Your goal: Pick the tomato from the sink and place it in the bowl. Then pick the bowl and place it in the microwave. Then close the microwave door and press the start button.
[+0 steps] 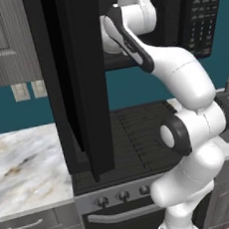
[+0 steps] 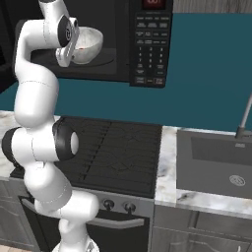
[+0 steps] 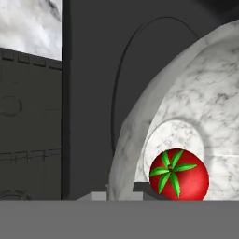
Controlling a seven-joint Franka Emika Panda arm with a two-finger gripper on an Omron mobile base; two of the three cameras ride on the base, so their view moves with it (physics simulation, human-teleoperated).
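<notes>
The marbled white and grey bowl [image 2: 90, 45] is inside the open microwave [image 2: 153, 47], low over its floor. The red tomato [image 3: 179, 174] with its green stem lies in the bottom of the bowl [image 3: 200, 107]. My gripper [image 3: 122, 194] reaches into the cavity from the left and is shut on the bowl's near rim. Only the tips of its fingers rise at the bottom of the hand view. The microwave door [image 1: 83, 80] stands swung wide open toward the left. The sink [image 2: 216, 162] lies at the right, and no tomato is in it.
A black stove [image 2: 118, 150] with knobs sits under the microwave. A silver faucet [image 2: 244, 115] rises behind the sink. Marble counter [image 1: 26, 156] runs left of the stove. The keypad [image 1: 200, 20] sits on the microwave's right side.
</notes>
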